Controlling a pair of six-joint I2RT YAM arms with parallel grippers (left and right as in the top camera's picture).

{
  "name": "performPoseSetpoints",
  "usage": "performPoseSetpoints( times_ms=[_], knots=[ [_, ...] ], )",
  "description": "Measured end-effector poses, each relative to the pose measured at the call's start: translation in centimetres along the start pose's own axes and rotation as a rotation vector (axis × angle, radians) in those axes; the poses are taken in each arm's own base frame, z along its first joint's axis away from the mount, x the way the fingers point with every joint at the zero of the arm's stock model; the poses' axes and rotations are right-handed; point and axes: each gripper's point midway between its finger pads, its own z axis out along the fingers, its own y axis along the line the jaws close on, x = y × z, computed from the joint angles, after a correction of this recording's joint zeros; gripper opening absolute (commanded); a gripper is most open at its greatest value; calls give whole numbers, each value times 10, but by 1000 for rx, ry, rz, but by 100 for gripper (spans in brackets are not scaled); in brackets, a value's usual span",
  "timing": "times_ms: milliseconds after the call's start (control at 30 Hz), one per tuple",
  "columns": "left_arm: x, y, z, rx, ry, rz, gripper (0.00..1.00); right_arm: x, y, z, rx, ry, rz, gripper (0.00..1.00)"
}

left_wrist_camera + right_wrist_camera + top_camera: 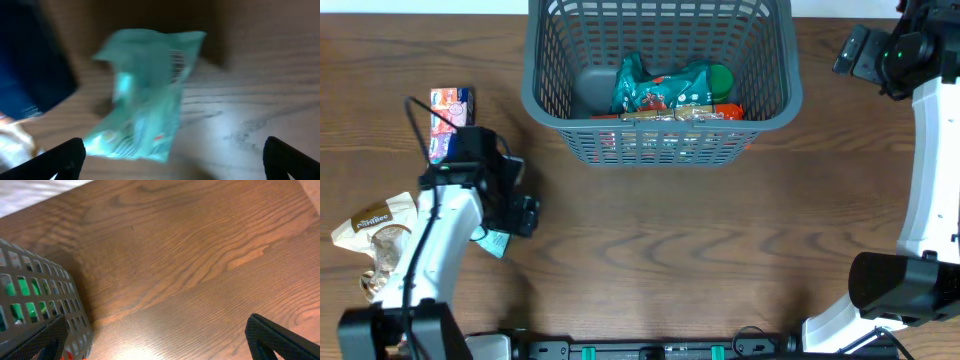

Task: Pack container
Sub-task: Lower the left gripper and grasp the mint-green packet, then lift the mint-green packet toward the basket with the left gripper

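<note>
The dark grey slotted basket (660, 110) stands at the top middle of the table and holds a teal bag (665, 88), a green item and an orange packet. Its lattice wall also shows at the lower left of the right wrist view (30, 305). My left gripper (515, 215) is open above a light teal packet (145, 100) lying flat on the wood; a corner of that packet peeks out under the arm (496, 242). My right gripper (155, 342) is open and empty over bare table to the right of the basket.
A blue, red and white carton (450, 115) lies at the left, showing as a dark blue shape in the left wrist view (30, 65). A brown and white snack bag (375, 235) lies at the left edge. The right arm's base (900, 285) is at the lower right.
</note>
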Motion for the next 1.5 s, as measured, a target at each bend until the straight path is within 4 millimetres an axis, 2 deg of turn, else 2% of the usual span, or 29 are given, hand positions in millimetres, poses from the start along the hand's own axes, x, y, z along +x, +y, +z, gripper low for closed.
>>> performPoseSetpoints(
  times_ms=[100,233,533,633,767,800,1000,1133,1200,1333,1500],
  knots=[
    [4,-9,14,12,40,41,99,1,1,5,0,1,-1,99],
    [7,-9,28,8,85,52,99,3,0,7,2,7,-5,99],
    [5,-4,38,-18,103,57,98,1,1,7,0,0,-8,99],
    [8,-4,44,-16,126,57,84,1,1,7,0,-1,-10,99],
    [7,-4,46,-15,129,61,59,1,1,7,0,-1,-15,99],
    [7,-4,46,-17,130,58,51,1,1,7,0,-2,-15,99],
    [7,-4,46,-18,128,55,28,0,1,7,-1,-3,-16,99],
    [8,-4,45,-19,134,33,19,0,1,7,0,-3,-23,99],
    [9,-4,41,-17,145,14,7,0,1,7,0,-2,-26,99],
    [4,-1,23,-21,141,-27,6,0,1,7,-1,-3,-29,99],
    [-18,7,-20,-39,72,-117,6,0,1,7,0,-3,-30,99]
  ],
)
